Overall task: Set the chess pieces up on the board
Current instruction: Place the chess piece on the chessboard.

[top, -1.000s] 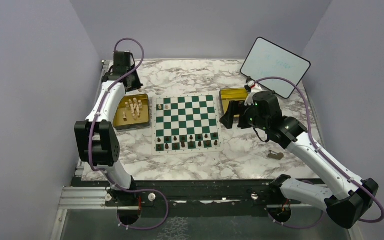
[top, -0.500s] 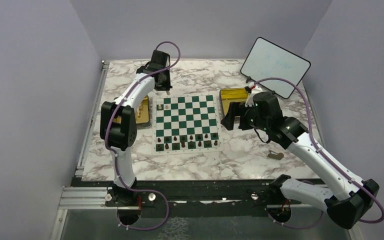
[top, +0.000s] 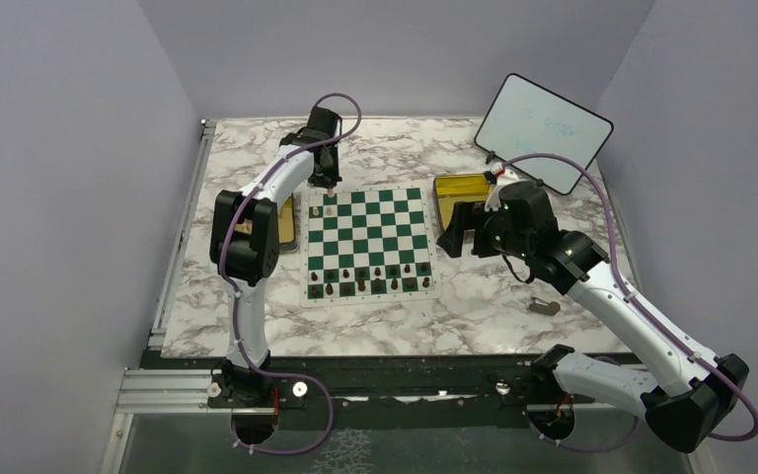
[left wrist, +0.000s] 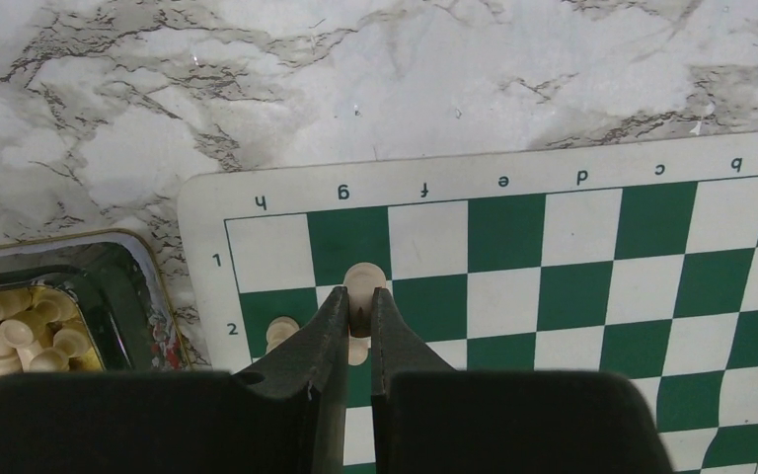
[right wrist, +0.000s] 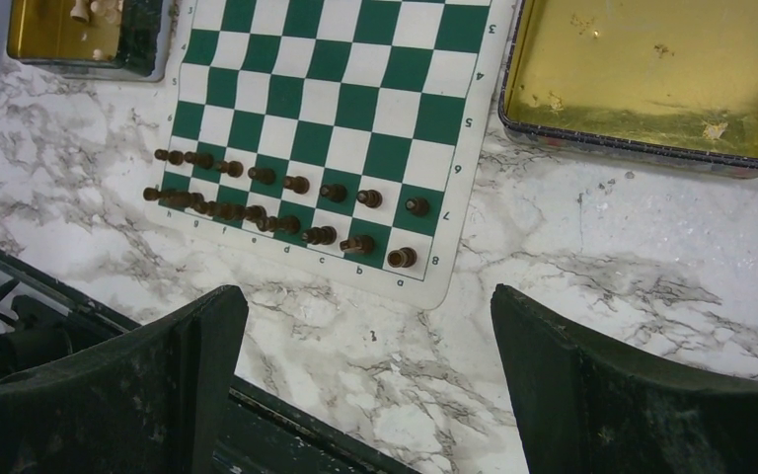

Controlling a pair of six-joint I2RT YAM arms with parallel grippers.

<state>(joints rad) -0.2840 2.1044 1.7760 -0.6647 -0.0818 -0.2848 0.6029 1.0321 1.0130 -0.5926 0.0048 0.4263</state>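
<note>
Well, the marble table (top: 257, 306) carries the green-and-white board (top: 367, 242) square in the middle, with a gold tray on either side so each arm has its own supply within reach. The right-hand tray (right wrist: 651, 69) looks empty, which fits the dark pieces (right wrist: 286, 202) already standing in two rows along the board's near edge. The left-hand tray (left wrist: 109, 296) holds a heap of cream pieces, so that side of the job has barely begun. The right tool (right wrist: 370, 331) hangs with its fingers wide apart and nothing between them, parked just off the board's right edge, out of the other arm's way I'd guess. The left tool (left wrist: 358, 296) is clamped on a small cream piece (left wrist: 365, 278), gripping it by the neck so it hangs upright over the far left corner of the board, around the g column. One cream piece (left wrist: 281, 331) stands nearby on the h column's second row. A second ago the left arm was back over its tray; it has since swung across to the board, while the right arm has not budged.
</note>
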